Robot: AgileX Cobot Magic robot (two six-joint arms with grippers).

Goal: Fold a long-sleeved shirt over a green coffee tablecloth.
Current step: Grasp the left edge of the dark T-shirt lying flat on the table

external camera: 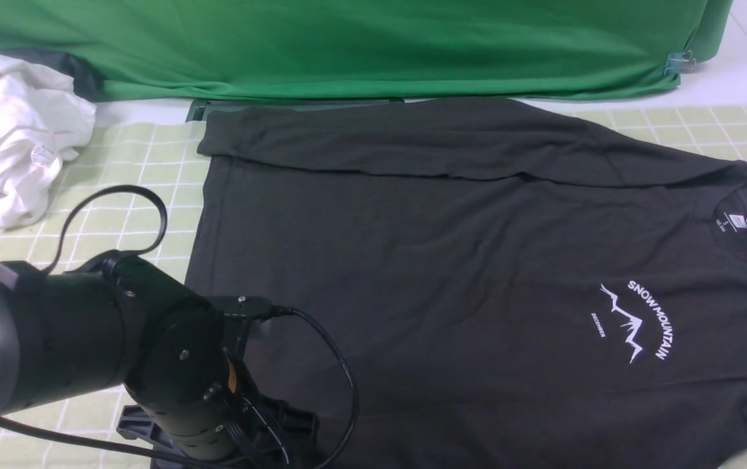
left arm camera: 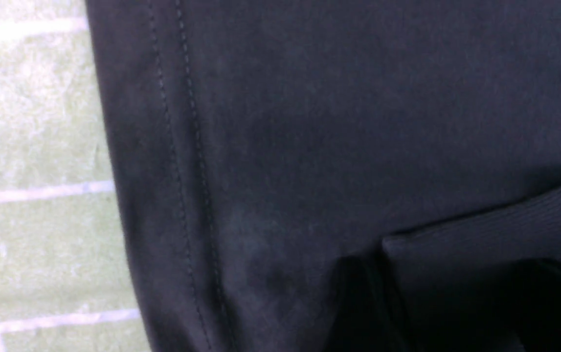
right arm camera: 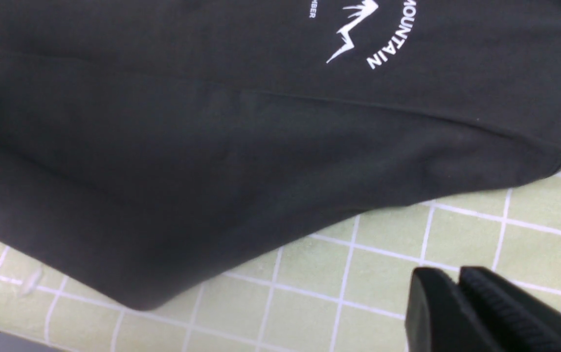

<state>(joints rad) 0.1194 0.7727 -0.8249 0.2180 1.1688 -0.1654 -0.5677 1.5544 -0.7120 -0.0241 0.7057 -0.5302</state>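
Now the black long-sleeved shirt (external camera: 451, 273) lies flat on the green coffee tablecloth (external camera: 132, 169), sleeves seemingly folded in. The left end effector (left arm camera: 451, 293) stands apart around a cuff (left arm camera: 481, 234). The right end effector (right arm camera: 456, 288), nearly together, holds nothing. Likely next: grasp one end and halve the body.

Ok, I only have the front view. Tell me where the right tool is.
Observer: The right tool hangs over the green coffee tablecloth, just off the edge of the long-sleeved shirt.
Operator: Report its fingers.
Observer: Its fingers are nearly together, with nothing between them.
Operator: Now the left tool. The arm hides it here.
Observer: In the left wrist view, the left tool has its dark fingers apart, and a ribbed cuff of the shirt lies between them.
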